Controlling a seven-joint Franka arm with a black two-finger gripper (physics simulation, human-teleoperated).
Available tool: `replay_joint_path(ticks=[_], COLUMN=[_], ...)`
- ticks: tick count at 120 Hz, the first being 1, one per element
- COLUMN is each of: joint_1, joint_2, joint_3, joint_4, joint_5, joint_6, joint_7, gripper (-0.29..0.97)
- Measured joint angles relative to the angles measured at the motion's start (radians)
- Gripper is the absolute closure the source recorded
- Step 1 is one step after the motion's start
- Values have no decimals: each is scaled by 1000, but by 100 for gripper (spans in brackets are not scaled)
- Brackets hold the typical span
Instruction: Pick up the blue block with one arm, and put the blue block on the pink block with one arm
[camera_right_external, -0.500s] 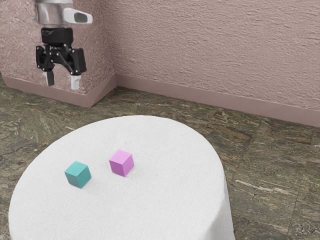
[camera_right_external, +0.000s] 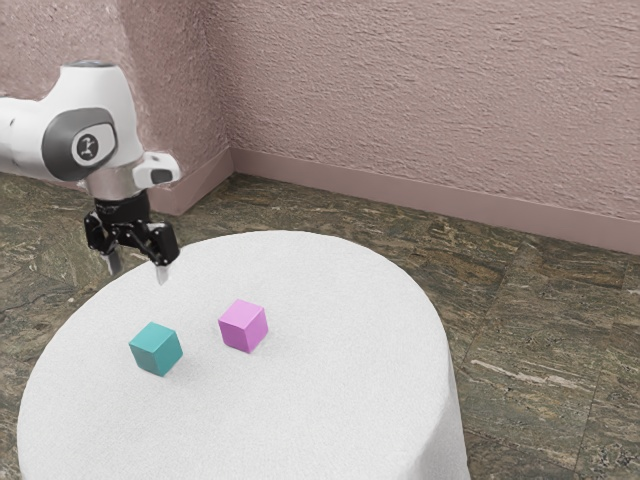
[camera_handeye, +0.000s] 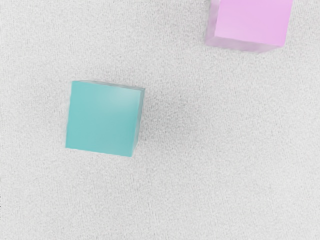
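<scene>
A teal-blue block (camera_right_external: 155, 348) rests on the round white table (camera_right_external: 330, 400), toward the exterior view's left. A pink block (camera_right_external: 243, 325) sits a short way to its right, not touching it. My black gripper (camera_right_external: 139, 269) hangs open above the table's far left edge, above and behind the blue block, with nothing between its fingers. From the wrist camera I look down on the blue block (camera_handeye: 104, 118) and part of the pink block (camera_handeye: 250, 23) on the white cloth.
The table's rim (camera_right_external: 430, 330) drops off to a stone-patterned floor (camera_right_external: 540, 320) on the exterior view's right. A pink textured wall (camera_right_external: 420, 90) with a baseboard runs behind. Bare cloth surrounds both blocks.
My arm has come down from high up near the wall to just above the table's far left edge. Both blocks lie where they were.
</scene>
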Motion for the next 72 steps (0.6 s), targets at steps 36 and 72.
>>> replay_joint_path(ticks=[36,72], joint_1=[63,103], joint_2=[0,73], joint_3=[-5,-9], joint_4=[-202,-243], joint_5=[-2,6], joint_6=[289,395], joint_7=[40,111], gripper=[0,0])
